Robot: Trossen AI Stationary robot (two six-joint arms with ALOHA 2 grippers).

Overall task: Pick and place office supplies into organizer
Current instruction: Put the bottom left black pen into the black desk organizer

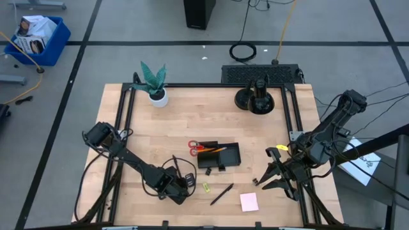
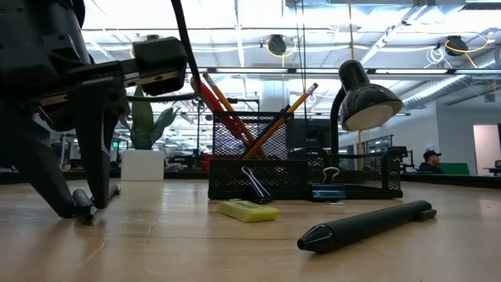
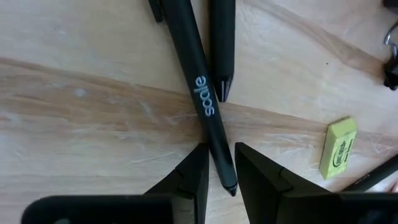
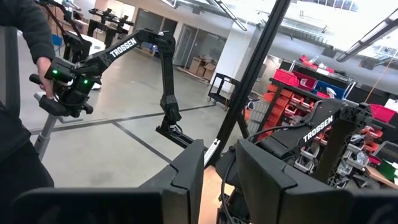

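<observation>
The black organizer [image 1: 219,156] stands mid-table with orange pencils [image 1: 215,150] in it and the red-handled scissors [image 1: 193,147] at its left end. My left gripper [image 1: 182,186] is down at the table, near-left of it. In its wrist view the narrowly open fingers [image 3: 219,158] stand on either side of a black pen [image 3: 202,87], with a second pen [image 3: 222,43] beside it. A third pen [image 1: 222,193], the yellow-green piece [image 1: 206,187], black clips [image 1: 209,171] and the pink pad [image 1: 249,202] lie on the wood. My right gripper [image 1: 271,172] waits open at the right. My left gripper comes from above, pointing down, with a finger on each side of the pen's tip end [image 3: 225,177]. The pen lies flat on the table. Only slivers of gap show, and I cannot tell whether the fingers [image 3: 193,177] touch it.
A plant in a white pot [image 1: 155,86] stands at the far left and a round black lamp stand [image 1: 255,99] at the far right. Bare wood lies left of the organizer. A person holding a device [image 4: 62,81] shows in the room beyond.
</observation>
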